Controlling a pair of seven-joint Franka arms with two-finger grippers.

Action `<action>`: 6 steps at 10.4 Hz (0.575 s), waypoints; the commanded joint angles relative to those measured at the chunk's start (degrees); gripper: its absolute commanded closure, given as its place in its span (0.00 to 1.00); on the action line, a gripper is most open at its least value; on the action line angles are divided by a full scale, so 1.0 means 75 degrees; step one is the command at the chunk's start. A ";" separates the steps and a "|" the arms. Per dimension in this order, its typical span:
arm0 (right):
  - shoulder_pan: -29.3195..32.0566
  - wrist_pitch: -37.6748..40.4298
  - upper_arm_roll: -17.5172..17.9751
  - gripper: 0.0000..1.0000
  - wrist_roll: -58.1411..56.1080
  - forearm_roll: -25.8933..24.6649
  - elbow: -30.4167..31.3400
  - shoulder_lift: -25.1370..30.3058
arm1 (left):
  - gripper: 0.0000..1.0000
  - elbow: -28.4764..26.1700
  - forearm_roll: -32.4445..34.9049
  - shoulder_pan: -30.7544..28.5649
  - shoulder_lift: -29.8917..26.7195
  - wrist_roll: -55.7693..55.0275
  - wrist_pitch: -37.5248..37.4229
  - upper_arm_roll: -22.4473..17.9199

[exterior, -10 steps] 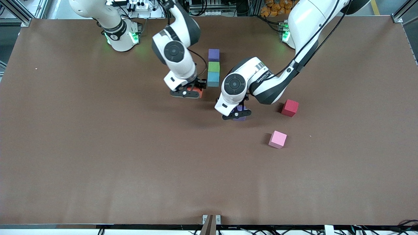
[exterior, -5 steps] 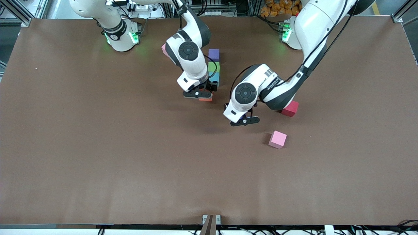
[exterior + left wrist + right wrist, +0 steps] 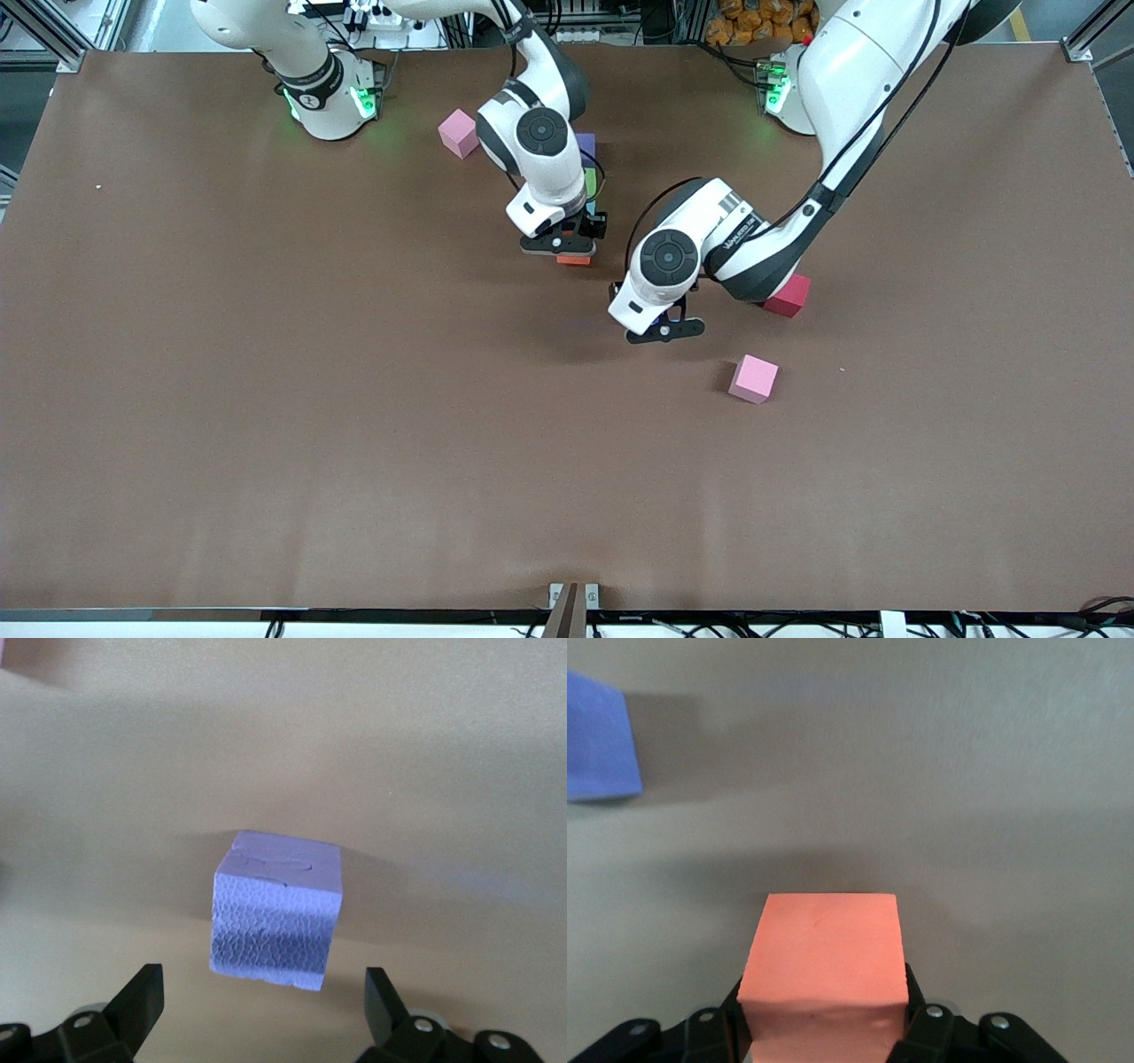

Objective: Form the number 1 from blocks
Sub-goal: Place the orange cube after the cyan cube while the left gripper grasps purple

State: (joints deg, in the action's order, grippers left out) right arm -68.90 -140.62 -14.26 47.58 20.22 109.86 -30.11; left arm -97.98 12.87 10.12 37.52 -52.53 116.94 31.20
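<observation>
Jaws of the right gripper (image 3: pixel 567 241) are clenched on the orange block (image 3: pixel 824 979), which sits squarely between them in the right wrist view with its flat top face showing. In the front view only a sliver of this block (image 3: pixel 574 260) shows under the gripper, at the nearer end of the column of blocks in the middle of the worktop (image 3: pixel 266 399). Jaws of the left gripper (image 3: pixel 257 1014) stand released and wide apart, with a purple block (image 3: pixel 276 912) resting on the worktop between and just ahead of them, untouched and turned slightly askew to them; in the front view the left gripper (image 3: pixel 660 330) hides this block.

Counting what shows: two purple blocks, the second one (image 3: pixel 586 143) at the end of the column nearest the robot bases; one green block (image 3: pixel 590 177) just nearer to the front camera than it, mostly covered by the right arm; one orange. The light blue block barely shows beside the right wrist. The column's long axis runs from the bases toward the front camera.

Two pink cubes lie apart from it, one (image 3: pixel 458 133) near the right arm's base, the other (image 3: pixel 754 378) nearer the camera than the left gripper. One red cube (image 3: pixel 788 295) sits beside the left arm's forearm.
</observation>
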 commanded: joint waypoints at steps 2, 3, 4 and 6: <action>-0.0059 -0.0024 0.0179 0.53 0.0312 0.0454 -0.0152 -0.0192 | 0.00 -0.0061 0.0183 -0.0084 0.0212 0.0090 0.0392 -0.0058; -0.0059 -0.0036 0.0179 0.48 0.0312 0.0468 -0.0152 -0.0192 | 0.00 -0.0119 0.0195 -0.0084 0.0259 0.0102 0.0416 -0.0069; -0.0059 -0.0036 0.0179 0.27 0.0312 0.0468 -0.0152 -0.0192 | 0.00 -0.0259 0.0322 -0.0084 0.0271 0.0102 0.0509 -0.0070; -0.0059 -0.0036 0.0179 0.00 0.0323 0.0468 -0.0140 -0.0192 | 0.00 -0.0366 0.0429 -0.0084 0.0329 0.0102 0.0709 -0.0070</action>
State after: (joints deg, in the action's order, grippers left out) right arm -69.10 -140.83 -12.88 49.24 22.43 109.86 -30.74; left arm -99.69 14.47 9.92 39.96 -52.41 120.74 30.35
